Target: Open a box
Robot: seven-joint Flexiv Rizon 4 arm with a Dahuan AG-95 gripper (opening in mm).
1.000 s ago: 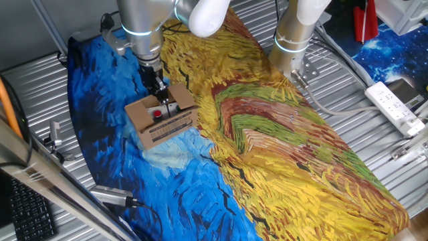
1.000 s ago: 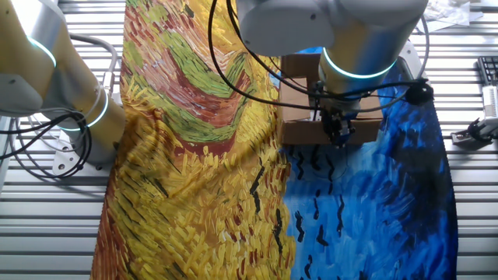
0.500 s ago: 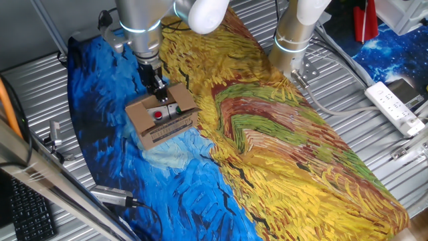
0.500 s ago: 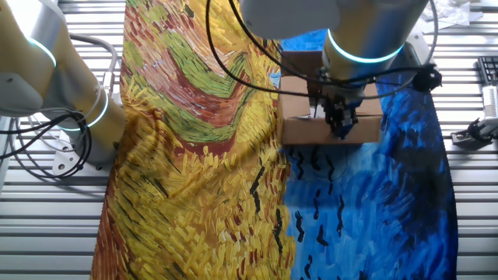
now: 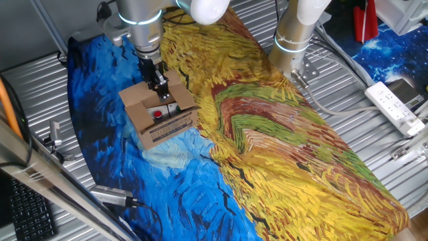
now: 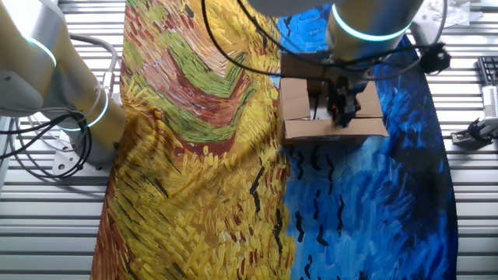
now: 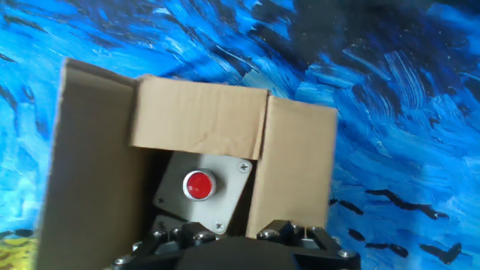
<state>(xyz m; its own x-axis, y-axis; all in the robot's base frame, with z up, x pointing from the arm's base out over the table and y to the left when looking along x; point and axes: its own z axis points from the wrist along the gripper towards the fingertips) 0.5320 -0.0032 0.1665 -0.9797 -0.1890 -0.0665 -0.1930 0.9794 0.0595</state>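
Observation:
The box (image 5: 158, 115) is a small brown carton on the blue part of the cloth, with dark print on its near side. In the hand view its flaps (image 7: 199, 112) stand partly raised. Inside lies a grey plate with a red button (image 7: 198, 185). My gripper (image 5: 160, 90) hangs over the open top at the box's back edge. In the other fixed view the gripper (image 6: 341, 115) covers the middle of the box (image 6: 299, 109). Only the dark finger bases (image 7: 225, 238) show at the hand view's bottom edge, so the fingertips and their gap are hidden.
A painted cloth (image 5: 267, 147) covers the table; the box stands on its blue half. A second, idle arm (image 5: 294, 33) stands at the back. A power strip (image 5: 398, 107) lies at the right, and a keyboard (image 5: 23, 214) sits at the lower left.
My gripper has risen and moved slightly toward the back of the box. The left flap has lifted higher, so the top is more open.

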